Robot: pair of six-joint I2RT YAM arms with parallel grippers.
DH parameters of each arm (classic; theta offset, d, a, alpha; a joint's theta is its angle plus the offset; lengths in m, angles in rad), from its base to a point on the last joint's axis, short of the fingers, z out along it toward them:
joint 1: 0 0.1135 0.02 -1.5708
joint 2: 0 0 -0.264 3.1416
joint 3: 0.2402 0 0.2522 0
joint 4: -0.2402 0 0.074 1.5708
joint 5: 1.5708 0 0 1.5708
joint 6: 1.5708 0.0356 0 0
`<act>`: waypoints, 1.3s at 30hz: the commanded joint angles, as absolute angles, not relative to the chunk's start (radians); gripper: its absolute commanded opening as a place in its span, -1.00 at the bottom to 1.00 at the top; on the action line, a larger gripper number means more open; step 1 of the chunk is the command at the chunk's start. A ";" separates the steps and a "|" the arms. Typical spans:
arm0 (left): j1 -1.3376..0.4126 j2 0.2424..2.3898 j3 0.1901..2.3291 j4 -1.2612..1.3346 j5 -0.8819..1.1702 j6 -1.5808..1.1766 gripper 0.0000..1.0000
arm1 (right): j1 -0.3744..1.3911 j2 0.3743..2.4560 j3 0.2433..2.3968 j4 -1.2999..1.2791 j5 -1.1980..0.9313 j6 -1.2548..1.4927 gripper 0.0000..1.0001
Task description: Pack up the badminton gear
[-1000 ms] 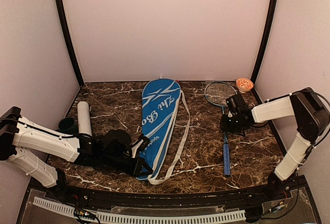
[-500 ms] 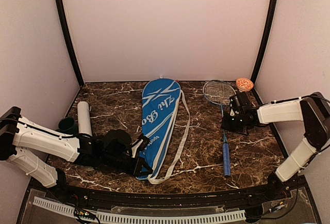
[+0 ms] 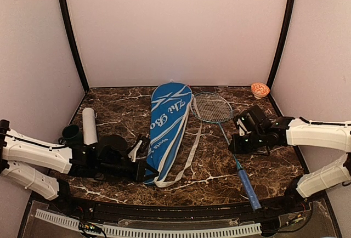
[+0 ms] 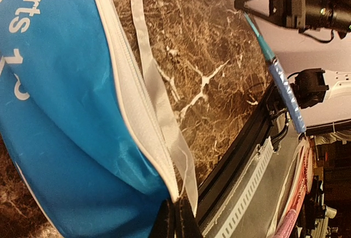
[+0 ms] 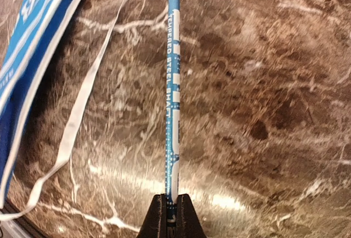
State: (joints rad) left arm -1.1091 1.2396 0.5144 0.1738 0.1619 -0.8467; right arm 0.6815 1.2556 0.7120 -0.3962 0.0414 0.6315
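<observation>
The blue racket cover (image 3: 167, 120) with white lettering lies lengthwise mid-table, its white strap (image 3: 192, 145) looped along its right side. My left gripper (image 3: 146, 170) is shut on the cover's near end; in the left wrist view its jaws (image 4: 178, 220) pinch the white-trimmed edge of the cover (image 4: 66, 112). My right gripper (image 3: 233, 146) is shut on a racket's thin blue shaft (image 5: 173, 84), jaws (image 5: 171, 211) clamped round it. The racket head (image 3: 211, 107) sits beside the cover's top, and the blue handle (image 3: 248, 186) reaches over the near edge. A long white tube (image 3: 89, 125) lies at the left.
A small black cup (image 3: 71, 134) stands beside the tube, just behind my left arm. A small orange-patterned bowl (image 3: 260, 89) sits in the far right corner. The black rail (image 3: 181, 208) borders the table's near edge, and walls close in the other sides.
My right gripper closed on the racket shaft and swung the racket left, so its head now sits by the cover. My left arm drew the cover's near end slightly left.
</observation>
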 commanded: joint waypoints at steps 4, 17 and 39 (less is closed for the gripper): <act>-1.104 1.093 0.451 0.241 0.028 -0.846 -1.00 | 0.813 1.179 0.683 -0.533 0.049 0.690 -1.00; -1.104 1.103 0.445 0.258 0.037 -0.857 -1.00 | 0.977 1.122 0.661 -0.566 0.065 0.744 -1.00; -1.104 1.073 0.452 0.289 0.127 -0.847 -1.00 | 1.060 1.299 0.789 -0.289 0.156 0.753 -1.00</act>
